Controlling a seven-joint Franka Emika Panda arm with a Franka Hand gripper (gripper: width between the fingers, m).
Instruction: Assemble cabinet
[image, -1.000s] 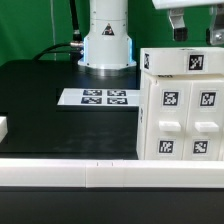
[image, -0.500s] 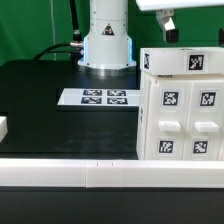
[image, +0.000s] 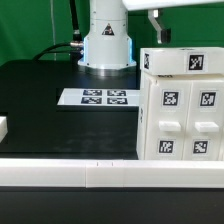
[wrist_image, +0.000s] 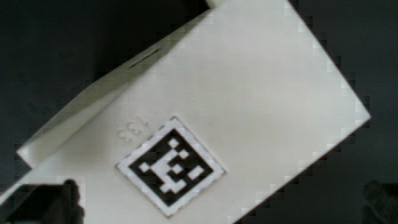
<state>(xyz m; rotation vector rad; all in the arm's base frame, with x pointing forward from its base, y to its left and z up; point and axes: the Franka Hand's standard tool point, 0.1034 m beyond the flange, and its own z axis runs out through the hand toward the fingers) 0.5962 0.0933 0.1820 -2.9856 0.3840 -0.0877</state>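
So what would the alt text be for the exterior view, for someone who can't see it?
A large white cabinet covered in black-and-white marker tags stands on a black table at the exterior view's right. The gripper hangs above it, empty. The flat marker board lies beside the arm's white base.

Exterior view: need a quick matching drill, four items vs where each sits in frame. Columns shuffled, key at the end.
Things:
1. cabinet
2. marker board
3. gripper
4. small white block

Places:
A. flat on the black table, in front of the robot base
B. at the exterior view's left edge
C. standing at the exterior view's right, tags on its front and top
D. in the air above the cabinet, near the top of the picture

Pairs: 1-C, 2-A, 3-D, 4-B
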